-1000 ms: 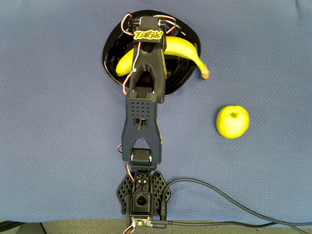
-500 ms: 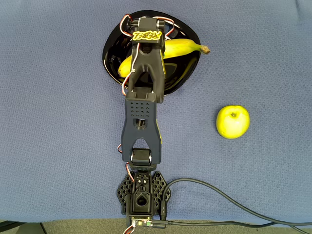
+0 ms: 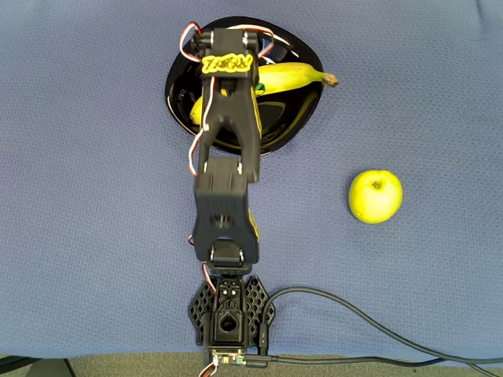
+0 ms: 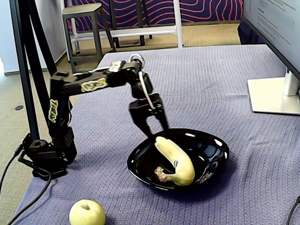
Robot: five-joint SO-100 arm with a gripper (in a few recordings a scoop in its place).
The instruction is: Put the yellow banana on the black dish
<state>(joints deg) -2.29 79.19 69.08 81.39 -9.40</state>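
Fixed view, L to R: black 3D-printed arm w/ yellow lettering [image 4: 89, 86] is based at the left end of the counter, a tabletop under blue-grey woven cloth [image 4: 225, 84]. The jaws [image 4: 154, 129] point down, just above the back-left rim of the glossy black rounded-square dish [image 4: 215, 145]. They're nearly shut w/ nothing between the fingers, so we read them as empty, clear of the fruit.

The long curved bright yellow banana [image 4: 176, 161] lies inside the dish, resting on the bowl floor; brown stem tip faces the camera. In the overhead view the banana [image 3: 291, 77] spans the dish [image 3: 177, 82] w/ the stem tip at the right rim, maybe just over the edge; the arm covers its mid part. The small green sticker [image 3: 258, 86] shows right beside the arm.

Changes over the last sec: the banana swung from hanging diagonally w/ the stem off the dish's lower right to lying near-level across the bowl. Then the arm's upper link shifted and tilted left, and the wrist came up. That looks like release done, retreat underway.

Our take: placement is basically complete. All that's left is to back out w/o clipping the rim.

Far right in the overhead view, the round yellow-green apple [image 3: 376, 195] sits on the cloth well apart from the dish. It hasn't moved and isn't part of the job.
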